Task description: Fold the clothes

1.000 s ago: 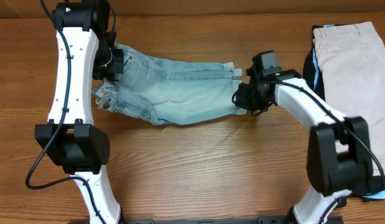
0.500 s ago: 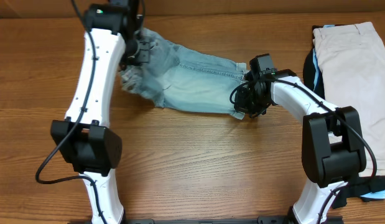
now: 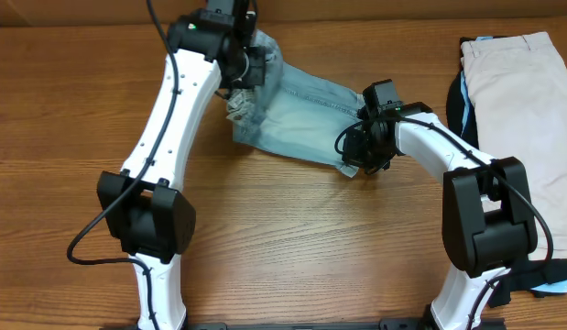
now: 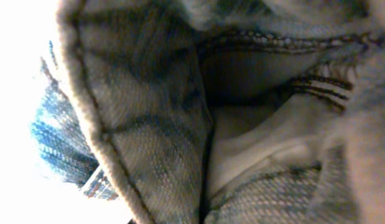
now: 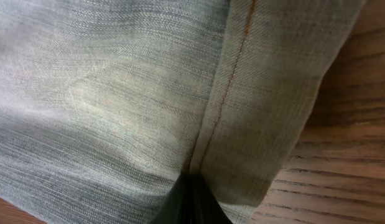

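The light-blue denim shorts (image 3: 301,124) slant up from the far middle of the table, bunched at their raised left end. My left gripper (image 3: 249,73) is shut on that bunched left end near the far edge. In the left wrist view, denim folds (image 4: 148,112) fill the frame and hide the fingers. My right gripper (image 3: 356,154) is shut on the shorts' right end. In the right wrist view its dark tips (image 5: 192,202) pinch the cloth (image 5: 117,93) beside an orange-stitched seam.
Beige shorts (image 3: 521,101) lie flat at the far right, over a black garment (image 3: 454,103) and a sky-blue edge (image 3: 463,84). More sky-blue cloth (image 3: 550,289) shows at the right front corner. Bare wood table (image 3: 292,238) spreads in front of the shorts.
My left gripper has swung right and toward the far edge with its end of the denim shorts, so they are now shorter and more bunched. The right gripper has barely moved.
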Motion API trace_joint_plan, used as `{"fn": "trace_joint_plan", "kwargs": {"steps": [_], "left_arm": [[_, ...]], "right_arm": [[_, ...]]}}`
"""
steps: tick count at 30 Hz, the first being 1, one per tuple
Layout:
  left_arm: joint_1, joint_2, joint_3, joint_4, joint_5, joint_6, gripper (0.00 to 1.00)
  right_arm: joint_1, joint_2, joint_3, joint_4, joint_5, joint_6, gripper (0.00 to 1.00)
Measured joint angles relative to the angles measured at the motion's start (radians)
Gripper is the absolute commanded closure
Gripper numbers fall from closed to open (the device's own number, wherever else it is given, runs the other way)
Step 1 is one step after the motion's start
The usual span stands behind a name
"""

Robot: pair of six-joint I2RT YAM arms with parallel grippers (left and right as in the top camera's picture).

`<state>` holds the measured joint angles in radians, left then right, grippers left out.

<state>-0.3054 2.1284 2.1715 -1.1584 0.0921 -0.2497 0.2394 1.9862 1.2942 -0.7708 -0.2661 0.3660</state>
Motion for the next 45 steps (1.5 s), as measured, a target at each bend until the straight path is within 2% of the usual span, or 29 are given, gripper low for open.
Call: {"fn": "trace_joint_plan", "kwargs": {"steps": [8, 17, 24, 26, 27, 29, 31, 33, 34, 37, 40, 45], "left_arm": [[-0.143, 0.032, 0.0, 0.06, 0.03, -0.014, 0.96], [-0.245, 0.2, 0.0, 0.116, 0.063, -0.014, 0.95], [-0.293, 0.251, 0.0, 0.139, 0.064, -0.026, 0.76], [-0.293, 0.253, 0.0, 0.142, 0.066, -0.034, 0.64], [-0.293, 0.253, 0.0, 0.146, 0.069, -0.042, 0.55], [-0.296, 0.253, 0.0, 0.158, 0.081, -0.051, 0.25], [-0.298, 0.253, 0.0, 0.162, 0.089, -0.053, 0.17], [-0.299, 0.253, 0.0, 0.164, 0.098, -0.061, 0.05], [-0.299, 0.253, 0.0, 0.164, 0.099, -0.062, 0.01], [-0.3, 0.253, 0.001, 0.169, 0.105, -0.065, 0.0], [-0.295, 0.257, 0.026, 0.138, 0.109, -0.065, 0.0], [-0.261, 0.278, 0.227, -0.058, 0.126, -0.064, 0.0]], "right_arm": [[0.0, 0.0, 0.0, 0.002, 0.0, 0.0, 0.96], [0.002, 0.0, 0.0, 0.01, 0.002, 0.017, 0.96], [0.003, 0.0, 0.0, 0.012, -0.001, 0.023, 0.96], [0.002, 0.0, 0.002, 0.01, -0.01, 0.025, 0.96], [-0.002, -0.001, 0.004, 0.002, -0.017, 0.027, 0.93], [-0.011, -0.005, 0.008, -0.011, -0.028, 0.035, 0.86], [-0.025, -0.024, 0.008, -0.029, -0.034, 0.043, 0.72], [-0.08, -0.113, 0.008, -0.049, -0.041, 0.051, 0.59], [-0.096, -0.142, 0.008, -0.05, -0.042, 0.058, 0.55], [-0.184, -0.309, 0.018, -0.053, -0.045, 0.068, 0.38], [-0.246, -0.413, 0.039, -0.052, -0.044, 0.071, 0.28], [-0.262, -0.428, 0.046, -0.069, -0.045, 0.071, 0.13]]}}
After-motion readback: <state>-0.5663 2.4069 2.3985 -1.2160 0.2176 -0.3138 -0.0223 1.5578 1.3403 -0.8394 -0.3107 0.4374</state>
